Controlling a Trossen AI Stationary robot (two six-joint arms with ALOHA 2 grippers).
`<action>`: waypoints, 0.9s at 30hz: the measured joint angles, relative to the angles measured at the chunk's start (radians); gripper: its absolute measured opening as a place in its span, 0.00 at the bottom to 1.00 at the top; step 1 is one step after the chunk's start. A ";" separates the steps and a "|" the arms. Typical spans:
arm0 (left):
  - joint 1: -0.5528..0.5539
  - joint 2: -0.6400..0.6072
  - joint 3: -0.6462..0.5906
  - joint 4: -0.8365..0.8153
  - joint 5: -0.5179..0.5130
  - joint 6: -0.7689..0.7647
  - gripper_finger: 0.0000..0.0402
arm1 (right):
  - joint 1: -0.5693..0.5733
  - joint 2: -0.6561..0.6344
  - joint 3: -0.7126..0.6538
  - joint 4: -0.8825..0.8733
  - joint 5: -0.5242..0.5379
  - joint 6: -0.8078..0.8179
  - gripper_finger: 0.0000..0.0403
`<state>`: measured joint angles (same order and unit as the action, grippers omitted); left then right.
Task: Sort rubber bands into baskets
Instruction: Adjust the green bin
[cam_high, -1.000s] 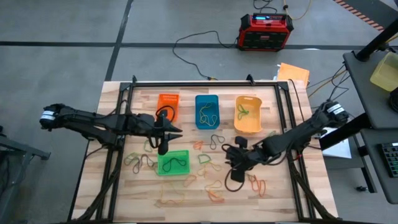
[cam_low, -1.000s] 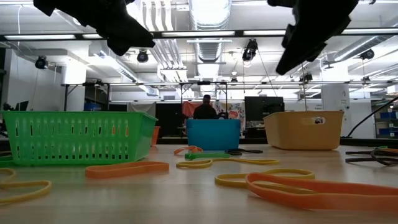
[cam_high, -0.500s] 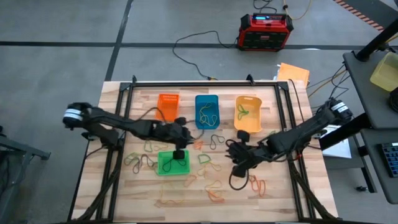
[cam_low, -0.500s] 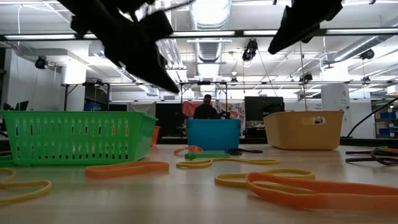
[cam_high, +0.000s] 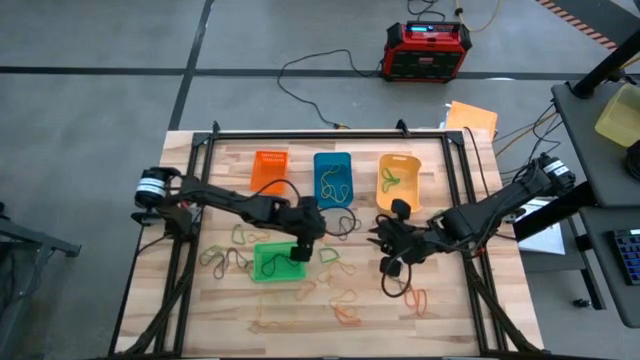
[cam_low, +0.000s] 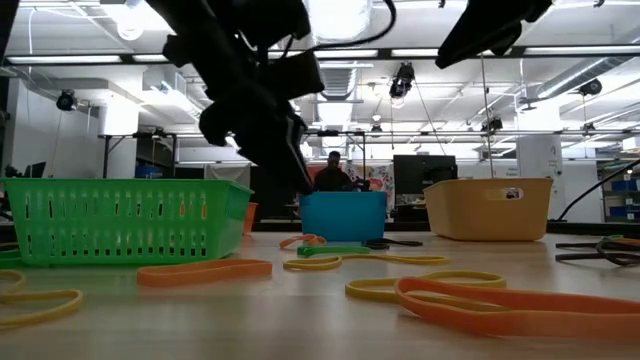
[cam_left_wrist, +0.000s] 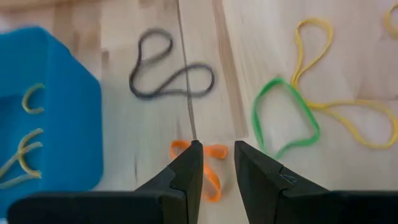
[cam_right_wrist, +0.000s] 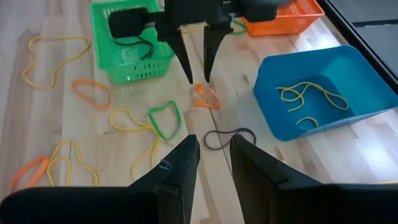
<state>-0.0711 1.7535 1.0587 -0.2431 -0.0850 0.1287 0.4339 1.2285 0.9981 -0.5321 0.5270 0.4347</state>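
Observation:
My left gripper (cam_left_wrist: 216, 149) is open and empty over the table's middle, fingers pointing down above a small orange rubber band (cam_left_wrist: 210, 167). It also shows in the high view (cam_high: 312, 230) and the right wrist view (cam_right_wrist: 198, 73). My right gripper (cam_right_wrist: 214, 144) is open and empty, raised right of centre (cam_high: 385, 248). A dark band (cam_left_wrist: 171, 71), a green band (cam_left_wrist: 283, 118) and yellow bands (cam_left_wrist: 339, 99) lie flat on the wood nearby. The orange (cam_high: 270, 170), blue (cam_high: 333, 178), yellow-orange (cam_high: 398, 182) and green (cam_high: 277, 262) baskets stand on the table.
Many more bands (cam_high: 225, 255) lie toward the near edge (cam_high: 345, 305) and left of the green basket. The blue basket (cam_right_wrist: 323, 87) holds yellow bands. A black frame (cam_high: 190, 230) runs around the table. A red-and-black box (cam_high: 428, 50) stands on the floor beyond.
My left gripper has gone toward the table's right edge, from between the orange and green baskets to the middle, and has come down. My right gripper has risen and drawn a little toward the far edge. No band has moved.

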 joint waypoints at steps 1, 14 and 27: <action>0.000 0.011 0.010 -0.015 0.000 -0.004 0.19 | 0.000 0.001 0.000 -0.001 0.000 0.000 0.22; 0.001 0.116 0.092 -0.069 -0.010 -0.058 0.31 | 0.000 0.004 -0.002 -0.010 0.000 0.010 0.24; 0.011 0.166 0.093 -0.086 -0.038 -0.068 0.33 | 0.000 0.005 -0.004 -0.013 -0.001 0.009 0.23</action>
<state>-0.0605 1.9194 1.1515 -0.3295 -0.1230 0.0612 0.4339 1.2331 0.9943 -0.5453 0.5262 0.4435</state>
